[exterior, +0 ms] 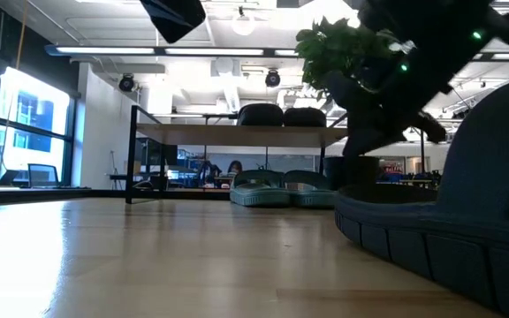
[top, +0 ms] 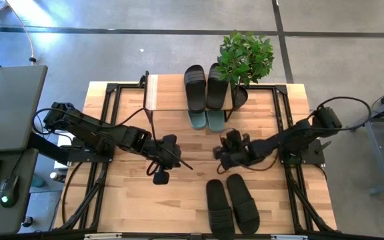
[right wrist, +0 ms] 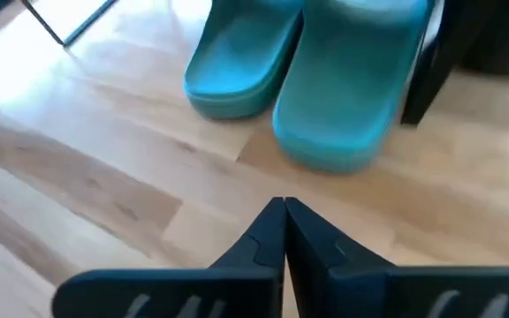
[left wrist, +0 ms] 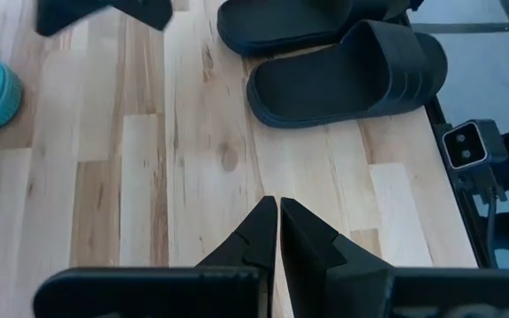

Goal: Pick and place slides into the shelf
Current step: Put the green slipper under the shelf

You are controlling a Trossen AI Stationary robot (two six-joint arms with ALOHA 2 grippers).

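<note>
left arm: reaches in from the left, wrist high over the middle | left hand: fingers pressed together, holding nothing | right arm: reaches in from the right, elbow bent | right hand: fingers closed, empty, near the left hand

Two dark jointed arms, black looping cables, pointed black jaws.

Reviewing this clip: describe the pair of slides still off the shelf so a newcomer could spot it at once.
Start at the small shelf at the table's far edge beside the potted plant, then cross to the near edge. The black pair lies there side by side on bare tabletop. The other black pair sits atop the shelf, the green pair beneath it.
</note>
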